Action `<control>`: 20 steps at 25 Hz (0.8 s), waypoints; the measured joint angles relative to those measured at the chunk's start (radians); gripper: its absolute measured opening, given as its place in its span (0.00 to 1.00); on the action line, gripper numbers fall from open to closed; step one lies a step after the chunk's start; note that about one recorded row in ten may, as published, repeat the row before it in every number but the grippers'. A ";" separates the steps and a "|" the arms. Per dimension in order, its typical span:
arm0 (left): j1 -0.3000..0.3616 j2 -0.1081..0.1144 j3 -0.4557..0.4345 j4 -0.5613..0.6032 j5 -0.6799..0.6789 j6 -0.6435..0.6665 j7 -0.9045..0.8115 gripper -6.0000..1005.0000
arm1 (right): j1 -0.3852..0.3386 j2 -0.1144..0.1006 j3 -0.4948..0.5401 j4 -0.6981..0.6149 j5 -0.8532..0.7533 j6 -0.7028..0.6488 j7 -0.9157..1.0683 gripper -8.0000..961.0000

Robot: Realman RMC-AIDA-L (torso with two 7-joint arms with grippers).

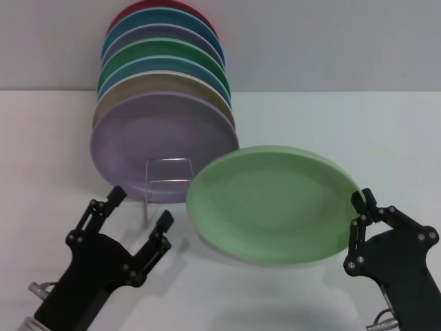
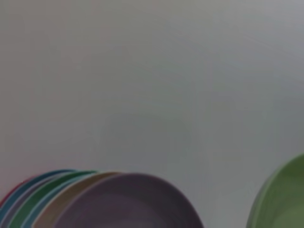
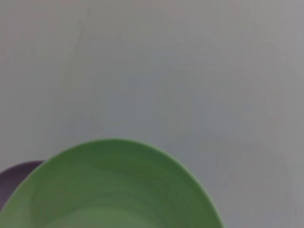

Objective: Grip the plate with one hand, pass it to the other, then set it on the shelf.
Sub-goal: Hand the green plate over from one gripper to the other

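Nearest to us, at the bottom of the head view, we are holding both arms low over the white table [image 1: 289, 296]. Our right gripper [image 1: 360, 207] is pinching the right rim of the plate [image 1: 272, 203], the pale green one, with its fingers closed on that edge so that the plate is hanging lifted and tilted with its face turned up toward us; we judge this grip is leaving the opposite, left rim free for the other hand to take. Our left gripper [image 1: 141, 207] is waiting just left of the plate with its fingers spread apart and holding nothing, and a narrow gap of bare table is separating its nearer fingertip from the plate's left edge. Just beyond that gap the shelf [image 1: 169, 176], a thin silver wire rack with an upright front loop, is standing on the table, and the plate's upper left edge is sitting very close to it. Behind the loop a lavender plate [image 1: 162, 138] is leaning upright at the front of a row of coloured plates [image 1: 165, 62] that is filling the rack toward the grey wall [image 1: 331, 41]. To the right of the rack the table is looking open, giving room to swing the plate.
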 joint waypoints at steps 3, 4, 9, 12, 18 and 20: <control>-0.002 0.000 0.001 -0.007 0.000 -0.029 0.019 0.76 | -0.003 0.000 -0.028 0.017 0.023 -0.015 -0.046 0.03; -0.006 0.000 0.001 -0.013 0.000 -0.052 0.030 0.76 | -0.004 0.000 -0.034 0.023 0.026 -0.017 -0.062 0.03; -0.014 0.000 0.002 -0.034 0.000 -0.091 0.060 0.76 | -0.005 0.000 -0.047 0.032 0.028 -0.018 -0.095 0.03; -0.016 0.000 0.002 -0.045 0.000 -0.106 0.078 0.76 | 0.002 0.000 -0.053 0.032 0.032 -0.012 -0.103 0.03; -0.028 0.000 0.001 -0.065 0.000 -0.140 0.098 0.76 | 0.011 0.000 -0.056 0.032 0.036 0.005 -0.111 0.03; -0.035 0.000 -0.004 -0.066 0.000 -0.151 0.099 0.75 | 0.013 0.000 -0.057 0.032 0.036 0.014 -0.123 0.03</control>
